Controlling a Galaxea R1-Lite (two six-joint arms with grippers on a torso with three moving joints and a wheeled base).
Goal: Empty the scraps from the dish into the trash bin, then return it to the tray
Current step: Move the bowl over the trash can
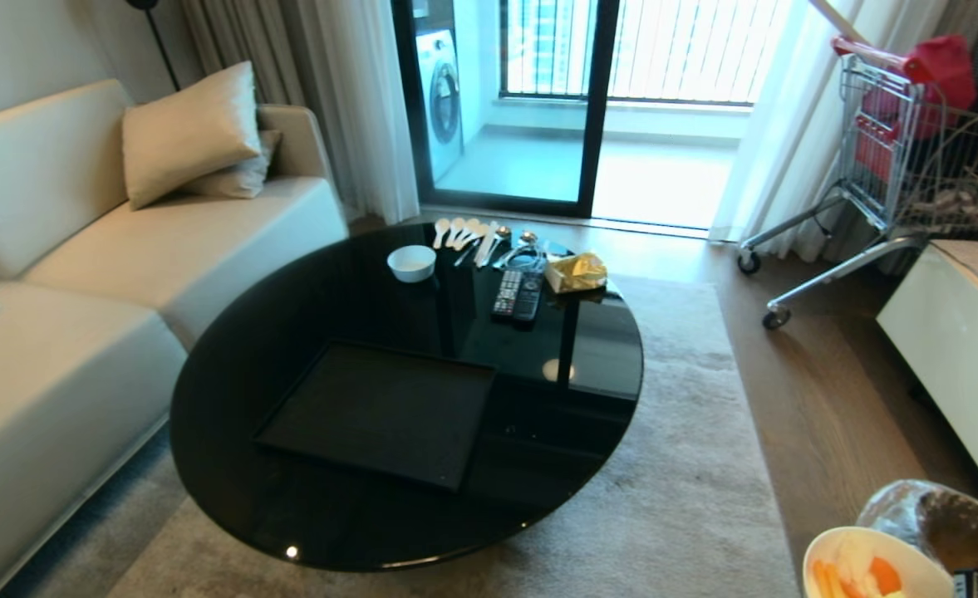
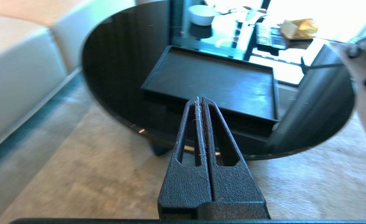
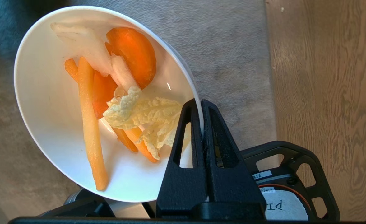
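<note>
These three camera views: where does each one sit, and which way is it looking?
Head view: high on the robot, looking down at the table, tray, dish, bin; no arm shows.
Left wrist view: behind the shut left gripper, facing the tray.
Right wrist view: behind the right gripper pinching the dish's rim, scraps inside.
Shared: tray in head and left; dish in head and right.

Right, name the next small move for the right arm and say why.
Probably carry the dish over the trash bin beside it, then tip. The right pincer is shut on the dish's rim, the scraps are all still inside, and the tray lies bare, so emptying comes first.
</note>
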